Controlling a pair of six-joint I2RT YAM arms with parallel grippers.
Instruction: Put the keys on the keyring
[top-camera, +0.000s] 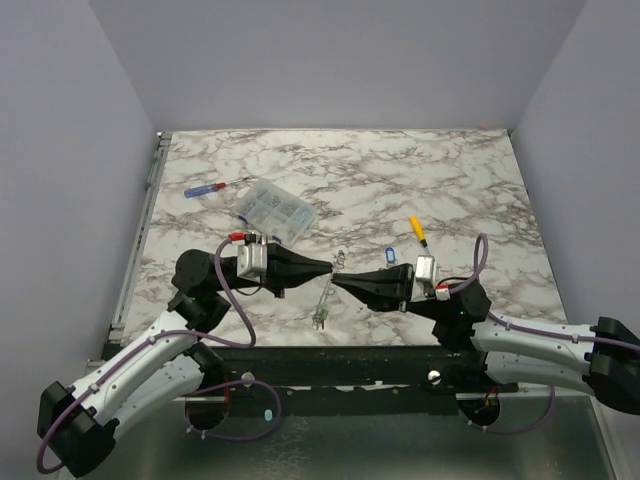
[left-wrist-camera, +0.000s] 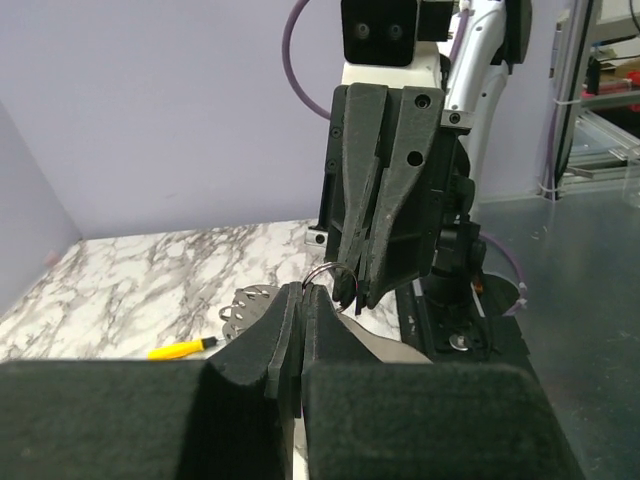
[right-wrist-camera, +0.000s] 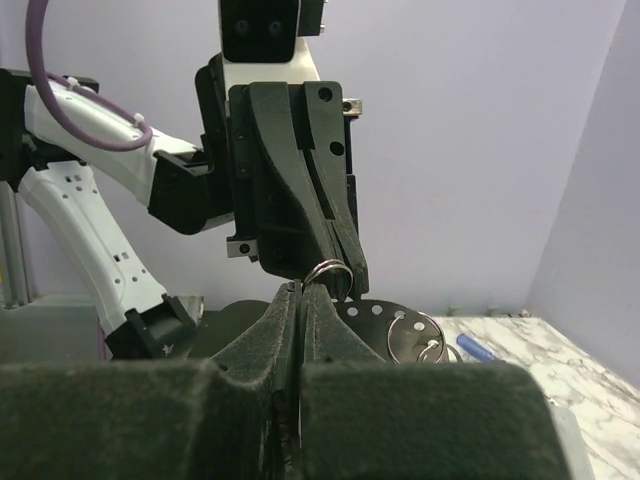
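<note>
**Both claws pinched the keyring near the front edge**

The left gripper (top-camera: 322, 267) and right gripper (top-camera: 345, 281) stood tip to tip, each pressed shut on the keyring (left-wrist-camera: 330, 274). A blue-tagged key (top-camera: 390, 256) lay just beside the right gripper. Open table (top-camera: 420, 170) stretched behind.

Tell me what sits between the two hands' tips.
A small wire ring, pinched by the left hand and right hand from either side; both wrist views show it, the top view only faintly.
</note>
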